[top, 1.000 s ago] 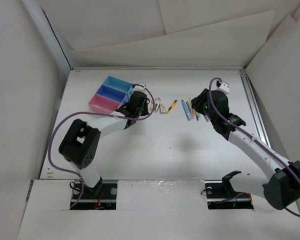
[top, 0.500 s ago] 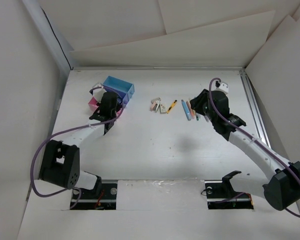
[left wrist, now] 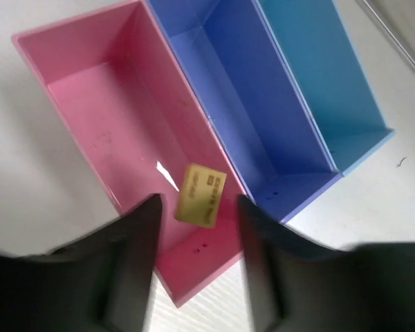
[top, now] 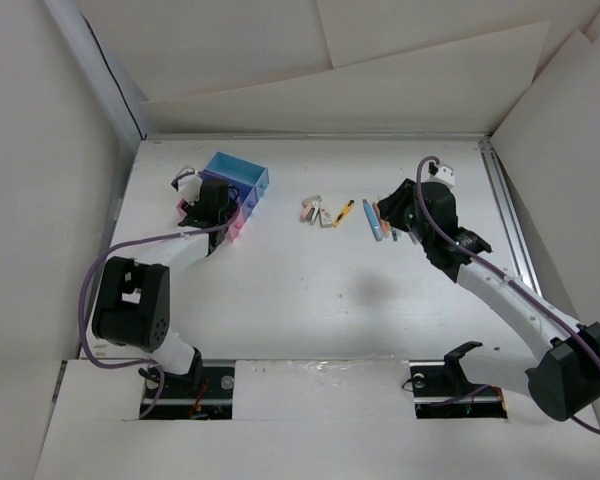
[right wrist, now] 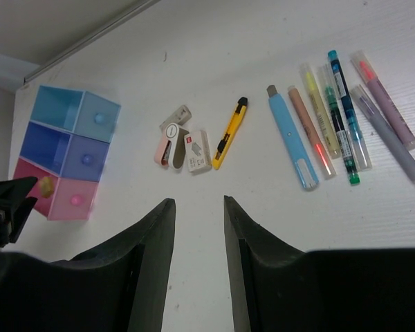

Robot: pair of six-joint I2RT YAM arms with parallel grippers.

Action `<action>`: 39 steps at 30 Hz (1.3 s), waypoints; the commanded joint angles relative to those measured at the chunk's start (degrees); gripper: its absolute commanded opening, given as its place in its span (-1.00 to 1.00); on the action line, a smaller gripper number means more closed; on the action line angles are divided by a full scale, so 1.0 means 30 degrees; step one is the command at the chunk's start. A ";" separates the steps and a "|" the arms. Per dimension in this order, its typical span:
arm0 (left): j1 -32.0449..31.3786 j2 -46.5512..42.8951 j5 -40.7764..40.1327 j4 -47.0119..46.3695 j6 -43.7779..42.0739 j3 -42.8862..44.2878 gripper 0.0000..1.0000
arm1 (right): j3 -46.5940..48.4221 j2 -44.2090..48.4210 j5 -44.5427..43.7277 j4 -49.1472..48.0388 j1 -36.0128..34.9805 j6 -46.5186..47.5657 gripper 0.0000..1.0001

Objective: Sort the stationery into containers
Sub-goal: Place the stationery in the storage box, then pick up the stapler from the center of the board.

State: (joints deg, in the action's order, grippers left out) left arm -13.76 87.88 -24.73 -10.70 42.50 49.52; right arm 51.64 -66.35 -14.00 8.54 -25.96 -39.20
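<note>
My left gripper (left wrist: 196, 207) is open above the pink bin (left wrist: 104, 104). A small yellow-beige block (left wrist: 199, 195) is falling between the fingers without touching them, into that bin. The violet bin (left wrist: 221, 90) and light-blue bin (left wrist: 318, 76) adjoin it. From above, the left gripper (top: 212, 202) covers part of the bins (top: 238, 172). My right gripper (right wrist: 197, 207) is open and empty above bare table, short of the eraser-like pieces (right wrist: 197, 151), a yellow cutter (right wrist: 229, 123), a light-blue pen (right wrist: 290, 135) and a pink pen (right wrist: 310, 131).
Several more pens and highlighters (right wrist: 373, 111) lie side by side to the right of the light-blue pen. The small pieces (top: 315, 211) lie mid-table between the two arms. White walls enclose the table, with a rail (top: 505, 210) on the right.
My left arm has swung left from beside the small pieces to over the bins, and the block is now falling into the pink bin. The right arm has not moved.
</note>
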 commanded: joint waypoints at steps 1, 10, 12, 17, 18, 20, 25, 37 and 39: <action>0.0016 -0.0054 -0.0749 -0.0037 0.0013 0.0955 0.00 | 0.0278 0.0289 0.0155 -0.0794 -0.0137 0.0264 -0.20; -0.2967 -0.3186 -0.0636 -0.2613 -0.3113 -0.0510 0.20 | 0.0278 0.0114 -0.0021 -0.0794 -0.0137 0.0440 -0.20; -0.4724 -0.3188 0.0382 -0.2615 -0.3850 -0.0510 0.15 | 0.0278 0.0114 -0.0224 -0.0794 -0.0137 0.0440 -0.20; -0.6896 0.0782 0.3524 -0.2207 -0.5466 0.1742 0.12 | 0.0278 0.0114 -0.0431 -0.0794 -0.0137 0.0440 -0.67; -0.7072 0.1434 0.3788 -0.2205 -0.6017 0.2500 0.10 | 0.0278 0.0114 -0.0431 -0.0794 -0.0137 0.0440 -0.80; -0.7308 0.3361 0.4813 -0.1712 -0.6286 0.3412 0.10 | 0.0278 0.0114 -0.0607 -0.0794 -0.0137 0.0440 -0.80; -0.7308 0.6125 0.5636 -0.1121 -0.7282 0.6223 0.54 | 0.0278 -0.0265 -0.0607 -0.0794 -0.0137 0.0440 -0.29; -0.7308 0.8909 0.4347 0.0080 -0.8425 0.8453 0.45 | 0.0454 -0.0267 -0.0607 -0.0794 -0.0137 0.0440 -0.16; -0.7308 0.9263 0.4171 0.0283 -0.8628 0.8687 0.34 | 0.0454 -0.0267 -0.0607 -0.0794 -0.0137 0.0440 -0.16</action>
State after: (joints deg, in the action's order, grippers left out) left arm -35.88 114.74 -10.79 -12.08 18.57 73.38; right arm 51.66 -67.33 -14.87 8.51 -25.96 -38.17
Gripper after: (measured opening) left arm 0.682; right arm 0.420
